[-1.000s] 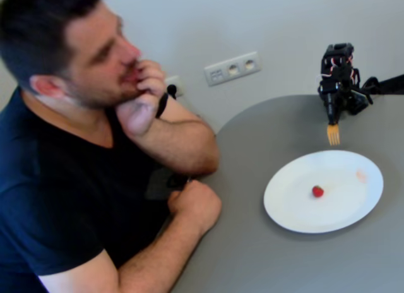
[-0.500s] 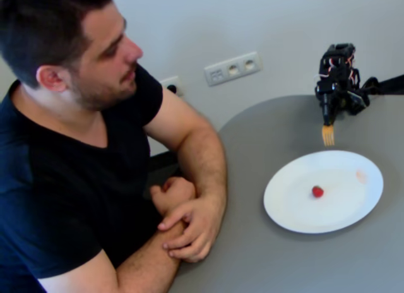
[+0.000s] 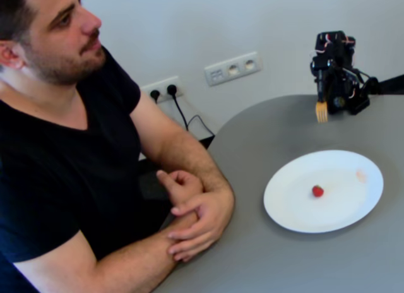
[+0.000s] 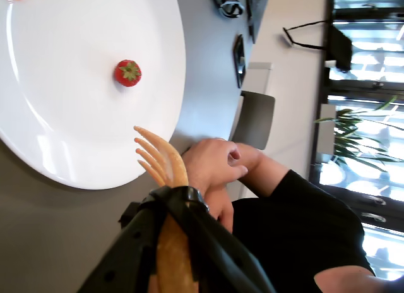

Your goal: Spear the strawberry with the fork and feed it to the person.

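The strawberry (image 3: 317, 191) lies near the middle of a white plate (image 3: 284, 204) on the grey table; in the wrist view the strawberry (image 4: 127, 72) shows its green cap on the plate (image 4: 63, 148). My gripper (image 3: 324, 96) is shut on the pale orange fork (image 3: 322, 111), held tines down above the table behind the plate, well clear of the strawberry. In the wrist view the gripper (image 4: 170, 201) clamps the fork (image 4: 161, 160), whose tines reach over the plate's edge. The person (image 3: 63, 148) sits at the left in the fixed view, forearms folded on the table, looking right; his hands (image 4: 211, 167) also show in the wrist view.
A faint pinkish smear (image 3: 360, 175) marks the plate's right side. Wall sockets (image 3: 232, 69) and a plugged black cable (image 3: 180, 110) are on the wall behind. In the wrist view dark small items (image 4: 238, 53) lie further along the table, beside a chair (image 4: 255, 119) and a plant (image 4: 360, 135).
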Action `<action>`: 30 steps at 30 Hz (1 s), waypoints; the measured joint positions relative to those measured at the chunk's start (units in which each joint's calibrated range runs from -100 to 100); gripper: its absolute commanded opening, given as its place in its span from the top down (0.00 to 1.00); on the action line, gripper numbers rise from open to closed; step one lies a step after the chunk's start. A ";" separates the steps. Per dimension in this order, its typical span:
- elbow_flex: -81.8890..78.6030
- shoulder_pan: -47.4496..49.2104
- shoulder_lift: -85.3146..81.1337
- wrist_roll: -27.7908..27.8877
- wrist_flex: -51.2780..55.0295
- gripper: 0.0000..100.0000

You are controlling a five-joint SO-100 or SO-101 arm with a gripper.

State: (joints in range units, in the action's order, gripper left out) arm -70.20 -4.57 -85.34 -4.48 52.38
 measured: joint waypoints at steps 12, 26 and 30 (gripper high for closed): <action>26.27 -0.17 43.24 1.88 -6.61 0.98; 43.48 0.08 73.58 0.42 -18.53 0.98; 48.19 0.08 80.24 0.31 -18.62 0.98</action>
State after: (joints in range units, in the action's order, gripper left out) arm -22.01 -4.49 -5.10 -4.17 33.76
